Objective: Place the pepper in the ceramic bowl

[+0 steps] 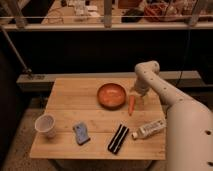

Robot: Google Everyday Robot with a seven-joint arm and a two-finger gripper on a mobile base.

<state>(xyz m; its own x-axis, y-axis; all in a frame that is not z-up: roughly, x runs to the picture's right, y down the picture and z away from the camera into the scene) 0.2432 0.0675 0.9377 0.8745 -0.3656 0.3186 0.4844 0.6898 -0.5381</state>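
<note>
- lying just beside the ceramic bowl (111, 95), the pepper (131, 104) ran far-to-near, slim tip toward the camera.
- the gripper (135, 93) hung over its far end; its jaws were open.

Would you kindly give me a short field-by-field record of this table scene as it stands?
tool: hovers at the pepper's far end, right of the bowl
pepper: lying on the table, just right of the bowl, outside it
bowl: upright, looks empty
cup: front left
blue item: front, left of centre
black item: front centre
bottle: lying front right
</note>
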